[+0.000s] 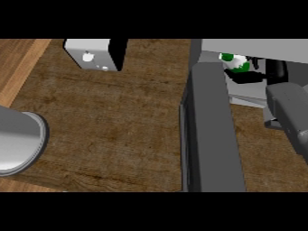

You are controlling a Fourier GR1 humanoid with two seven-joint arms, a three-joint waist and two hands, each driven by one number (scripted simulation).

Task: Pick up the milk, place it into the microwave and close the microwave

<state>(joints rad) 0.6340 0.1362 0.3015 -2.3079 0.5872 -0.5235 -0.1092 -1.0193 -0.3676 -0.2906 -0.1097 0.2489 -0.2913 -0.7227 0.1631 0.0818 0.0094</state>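
The milk point(234, 62), a small white carton with green patches, is at the microwave's point(269, 46) opening at the upper right, just under its light grey top. My right hand point(251, 76) is black and curls against the carton's lower right side; its grey forearm point(297, 118) comes in from the right edge. The microwave door point(209, 131) stands open, a long dark grey slab seen edge-on, reaching toward me left of the arm. My left arm is out of view; a light grey cylinder stands at the left edge.
A white and grey box-shaped appliance point(89, 54) with a black side stands at the back of the wooden counter point(109, 126). The counter's left edge point(13, 81) borders a lighter wood floor.
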